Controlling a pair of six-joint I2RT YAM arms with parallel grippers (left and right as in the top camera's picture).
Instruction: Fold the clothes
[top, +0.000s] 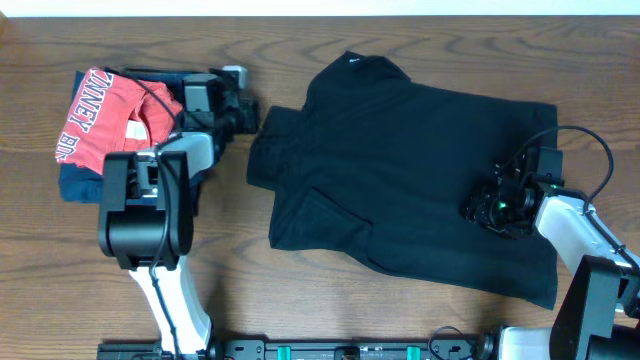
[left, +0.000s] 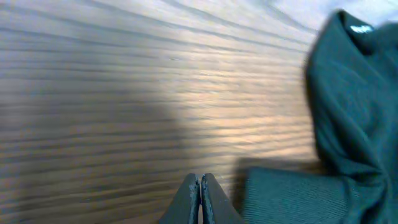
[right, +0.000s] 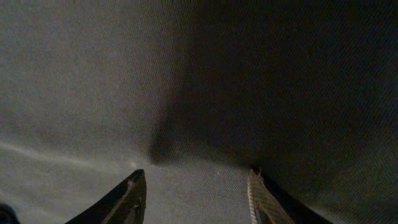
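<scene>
Where the left gripper (left: 199, 198) sits at the bottom centre of the left wrist view, its jaws are pressed together with no cloth visible between them; the sleeve hem of the black shirt (left: 354, 93) lies just right of the fingertips, on the bare table (left: 124, 93). The right gripper (right: 196, 199) stands about half open over dark fabric, holding nothing that can be seen. In the overhead view the black shirt (top: 400, 170) is spread across the centre and right of the frame, collar toward the left, not yet folded; the left gripper is at its left sleeve, the right gripper on its right half. A red shirt (top: 100, 115) and a navy garment (top: 75, 185) are stacked at upper left. Risk: the closed left jaws appear to hold no hem, so a lift would likely come up empty; the right jaws, pinching too deep, could gather both layers and bunch the fold.
</scene>
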